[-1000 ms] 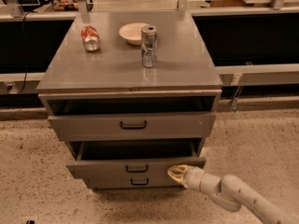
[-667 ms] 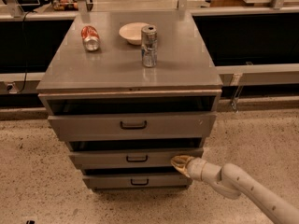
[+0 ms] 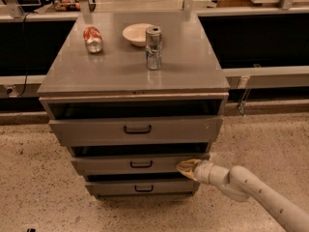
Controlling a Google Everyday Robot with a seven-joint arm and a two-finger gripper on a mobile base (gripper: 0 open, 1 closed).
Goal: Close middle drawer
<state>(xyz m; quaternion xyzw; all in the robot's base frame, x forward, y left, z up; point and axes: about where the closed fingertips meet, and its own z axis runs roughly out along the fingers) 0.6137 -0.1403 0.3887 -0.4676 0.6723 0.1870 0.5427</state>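
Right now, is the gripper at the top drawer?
No, the gripper is at the middle drawer front, right of its handle, below the top drawer.

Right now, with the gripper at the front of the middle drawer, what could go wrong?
The gripper rests against the middle drawer near its right end, far from the central handle, so the drawer may skew and jam. A hard final shove might shake the cabinet and tip the upright can on top.
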